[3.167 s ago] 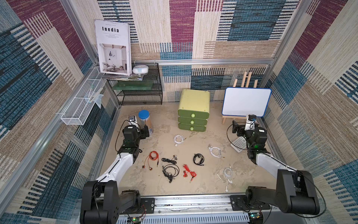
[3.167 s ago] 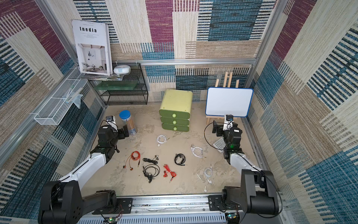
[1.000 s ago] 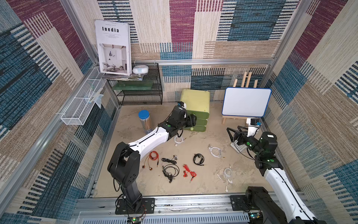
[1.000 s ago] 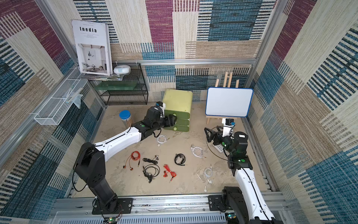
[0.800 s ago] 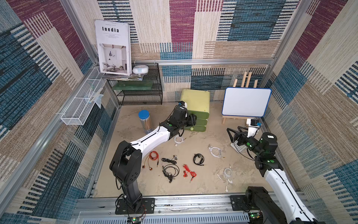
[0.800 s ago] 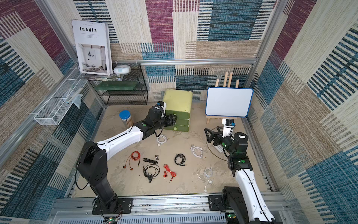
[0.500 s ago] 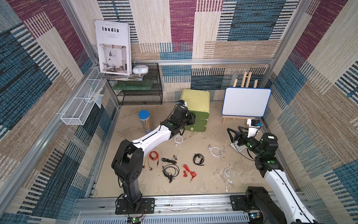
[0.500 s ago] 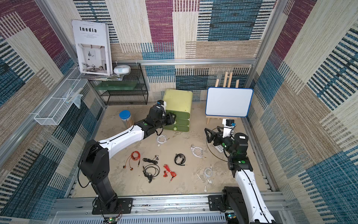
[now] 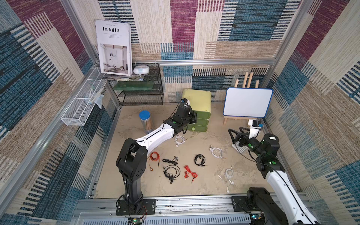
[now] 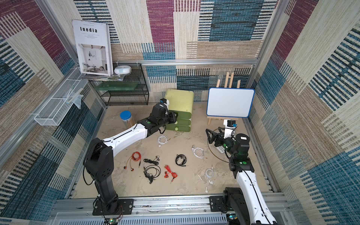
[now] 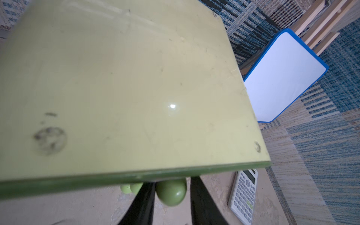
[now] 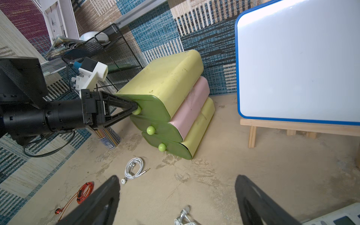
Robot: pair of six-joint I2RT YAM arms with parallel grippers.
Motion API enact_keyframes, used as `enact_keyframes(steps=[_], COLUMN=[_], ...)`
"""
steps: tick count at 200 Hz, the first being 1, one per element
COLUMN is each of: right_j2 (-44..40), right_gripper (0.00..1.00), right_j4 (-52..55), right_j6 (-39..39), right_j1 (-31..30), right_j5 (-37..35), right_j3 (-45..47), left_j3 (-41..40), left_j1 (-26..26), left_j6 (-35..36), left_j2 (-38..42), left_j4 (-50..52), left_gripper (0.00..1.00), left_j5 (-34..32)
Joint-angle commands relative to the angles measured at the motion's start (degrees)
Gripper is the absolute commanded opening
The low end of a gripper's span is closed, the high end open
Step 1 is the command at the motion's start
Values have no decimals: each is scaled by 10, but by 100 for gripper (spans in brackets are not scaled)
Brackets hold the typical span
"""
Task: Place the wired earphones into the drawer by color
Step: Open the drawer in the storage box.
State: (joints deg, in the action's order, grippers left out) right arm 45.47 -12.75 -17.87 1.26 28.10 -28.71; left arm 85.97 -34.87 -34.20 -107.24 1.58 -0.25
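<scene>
The wired earphones are all lying loose on the sandy tabletop [image 9: 204, 142], and none is sitting in a drawer yet. One white set [image 9: 179, 138] is resting just in front of the green drawer cabinet [image 9: 198, 100]. Two more white sets [image 9: 216, 152] [image 9: 227, 174] are lying toward the right arm. An orange set [image 9: 153, 156], a red set [image 9: 189, 172] and three black sets [image 9: 170, 160] [image 9: 170, 176] [image 9: 199, 159] are clustering nearer the rail. They are looking feather-light and limp, just thin cable loosely coiled. I am expecting any of them to sag, unwind and trail its plug when lifted. Pinching across the bunched loop, where several strands overlap, seems safer than taking a lone strand or a bud.

The left gripper [image 12: 134, 109] is reaching to the top drawer's knob [image 11: 171, 192], with its jaws bracketing it. The left wrist view is showing a sliver of gap beside one of the fingers [image 11: 144, 202], so I cannot tell whether they are clenching. The right gripper [image 9: 234, 132] is hovering with its jaws spread wide, holding nothing.

Both top views are taking in all eight sets, but the left arm is hiding that knob there. Only the right wrist view is showing the middle drawer's pink side [image 12: 191, 109] and all three drawer fronts shut.
</scene>
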Motion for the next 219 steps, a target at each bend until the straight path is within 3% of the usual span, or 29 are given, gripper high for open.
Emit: enact_keyframes(steps=[1,117,190,204,219], right_j2=[1,5,15,17,20], right_gripper=[96,96,95,95,95], right_j4=[-7,-2,7,7,7], right_j6=[-2,-2,-6,-5,-8], right_j1=[0,0,0,0,0], right_j5=[-1,-2,7,9,13], right_j3=[1,-1,-6,-7,-8], left_j3=[8,-56,-137,-148,-154], left_j1=[0,-1,-16,-17,-18], left_j6=[9,3,2,2,0], left_j2=[-4,63,132,142,146], left_j4=[-2,-6,-13,-15,-12], left_gripper=[30,22,21,22,32], left_j5=[-7,25,30,28,20])
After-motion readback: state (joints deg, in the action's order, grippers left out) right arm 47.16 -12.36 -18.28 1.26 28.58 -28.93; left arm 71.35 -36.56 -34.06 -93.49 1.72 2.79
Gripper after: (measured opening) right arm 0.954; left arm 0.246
